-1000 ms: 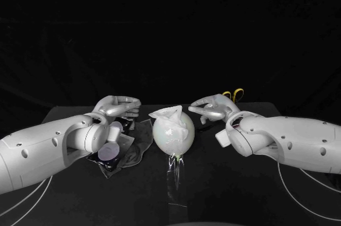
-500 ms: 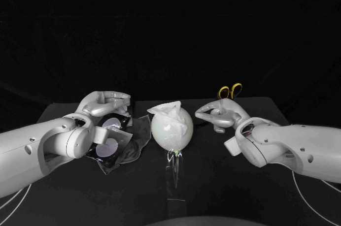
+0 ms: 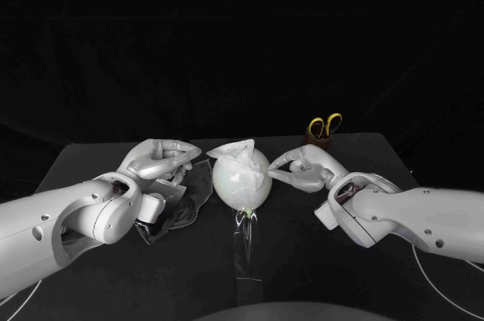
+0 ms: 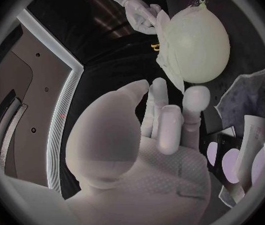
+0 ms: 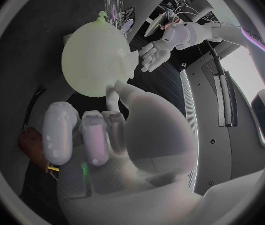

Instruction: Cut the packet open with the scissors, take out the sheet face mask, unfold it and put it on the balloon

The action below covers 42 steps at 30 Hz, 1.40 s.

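Balloon [image 3: 242,184]: right hand [image 3: 303,168] touching, left hand [image 3: 159,159] beside

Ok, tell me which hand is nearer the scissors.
Right. The right hand is just in front of the scissors; the left hand is left of the balloon.

It's dim all round: the matte black table [image 3: 333,258] and the black cloth backdrop [image 3: 242,62] behind it swallow the light. What light there is falls from above, picking out the pale egg-shaped balloon [image 3: 243,184], the glossy white left arm [image 3: 61,223] and the right arm [image 3: 424,212]. Crinkled clear plastic [image 3: 189,203] in front of the balloon glints. Through the wrist cameras, straight edges bow near the rim.
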{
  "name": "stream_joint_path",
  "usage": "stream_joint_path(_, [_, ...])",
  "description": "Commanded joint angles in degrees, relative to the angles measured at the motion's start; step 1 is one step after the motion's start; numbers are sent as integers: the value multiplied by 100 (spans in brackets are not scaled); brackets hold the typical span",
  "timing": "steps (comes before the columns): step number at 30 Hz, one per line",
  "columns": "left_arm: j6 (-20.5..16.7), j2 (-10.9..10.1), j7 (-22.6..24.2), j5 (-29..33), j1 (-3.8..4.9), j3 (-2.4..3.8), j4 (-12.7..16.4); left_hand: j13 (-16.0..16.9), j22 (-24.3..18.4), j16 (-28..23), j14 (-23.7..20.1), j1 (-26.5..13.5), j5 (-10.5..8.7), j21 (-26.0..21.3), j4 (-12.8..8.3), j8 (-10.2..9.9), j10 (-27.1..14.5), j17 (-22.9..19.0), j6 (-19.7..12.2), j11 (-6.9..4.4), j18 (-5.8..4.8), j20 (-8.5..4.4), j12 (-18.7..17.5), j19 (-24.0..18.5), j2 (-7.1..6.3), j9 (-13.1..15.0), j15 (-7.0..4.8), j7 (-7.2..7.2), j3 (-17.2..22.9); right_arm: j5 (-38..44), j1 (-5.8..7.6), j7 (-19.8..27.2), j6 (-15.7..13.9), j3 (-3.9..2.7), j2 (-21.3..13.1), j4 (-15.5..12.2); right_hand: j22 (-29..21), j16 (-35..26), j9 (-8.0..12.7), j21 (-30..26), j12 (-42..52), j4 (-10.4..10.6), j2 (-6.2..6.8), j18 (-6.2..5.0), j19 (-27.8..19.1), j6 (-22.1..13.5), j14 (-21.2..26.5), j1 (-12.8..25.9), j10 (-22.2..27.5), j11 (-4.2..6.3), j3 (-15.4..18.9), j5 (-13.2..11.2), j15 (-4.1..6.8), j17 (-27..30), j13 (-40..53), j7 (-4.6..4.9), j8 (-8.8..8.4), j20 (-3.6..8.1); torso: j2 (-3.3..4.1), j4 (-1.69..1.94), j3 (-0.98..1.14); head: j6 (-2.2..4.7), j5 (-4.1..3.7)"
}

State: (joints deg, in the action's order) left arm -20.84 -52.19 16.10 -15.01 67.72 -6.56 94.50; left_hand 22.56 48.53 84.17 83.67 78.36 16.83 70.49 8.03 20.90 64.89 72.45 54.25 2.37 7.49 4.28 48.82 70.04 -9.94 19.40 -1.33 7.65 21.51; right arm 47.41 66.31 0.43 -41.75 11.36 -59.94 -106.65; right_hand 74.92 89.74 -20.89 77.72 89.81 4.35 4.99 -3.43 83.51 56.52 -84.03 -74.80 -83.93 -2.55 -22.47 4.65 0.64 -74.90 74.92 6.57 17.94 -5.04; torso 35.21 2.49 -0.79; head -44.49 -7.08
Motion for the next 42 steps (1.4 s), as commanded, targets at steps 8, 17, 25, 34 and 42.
stream_joint_path(8, [244, 76, -631, -8, -49, -10, 314, 1181, 1279, 271, 359, -155, -4, 731, 389, 105, 397, 778, -50, -38, -231, -57, 923, 617, 40, 55, -46, -78, -92, 36, -15, -149, -433, -3, 69, -132, 1138, 26, 8, 83, 19, 99, 49, 83, 73, -17, -597, 101, -607, 16, 27, -109, 38, -1510, 1508, 30, -93, -2, -7, -3, 6, -44, -6])
stream_joint_path(17, [129, 227, -1083, 227, -115, -16, 550, 1403, 1447, 269, 364, -265, -7, 836, 636, 73, 401, 788, -214, 14, -255, -30, 1068, 671, 45, 53, -1, -18, -202, -731, -17, -428, -24, -6, 158, -66, 1150, 26, 40, 100, 19, 378, 73, 89, 86, -174, -597, 414, -607, -63, 188, -163, -30, -1510, 1508, 117, -214, -50, -5, 0, 3, -25, -11])
stream_joint_path(25, [234, 323, -1321, 460, -138, -14, 584, 1337, 1448, 251, 353, -176, 19, 844, 661, 95, 327, 754, -237, 11, -251, -24, 1025, 654, 55, 67, -2, -20, -209, -1101, -17, -631, 343, -6, 254, 22, 1167, 26, 31, 141, 19, 666, 24, 95, 109, -170, -597, 668, -607, -73, 332, -171, -43, -1510, 1508, 124, -238, -73, 2, -5, 0, -7, -7])
stream_joint_path(34, [303, 390, -1441, 474, -145, -13, 597, 940, 1647, 245, 356, -74, 33, 938, 660, 77, 175, 741, -300, 19, -284, -18, 764, 742, 19, 60, 4, -3, -213, -1434, -16, -457, 246, -7, 293, 4, 1171, 26, 20, 146, 19, 860, -11, 95, 113, -160, -597, 786, -607, -63, 456, -176, -35, -1510, 1508, 111, -254, -72, 12, -2, 8, -17, 13])
stream_joint_path(42, [200, 458, -1585, 468, -157, -14, 578, 966, 1665, 242, 359, -89, 24, 954, 715, 28, 224, 732, -367, 35, -286, -12, 772, 745, 14, 34, 13, 19, -232, -2002, 15, -232, 133, -19, 210, -73, 1178, 26, 17, 167, 19, 862, -44, 99, 124, -163, -597, 731, -607, -59, 455, -164, -32, -1510, 1508, 107, -262, -70, 11, -5, 4, -5, 11])
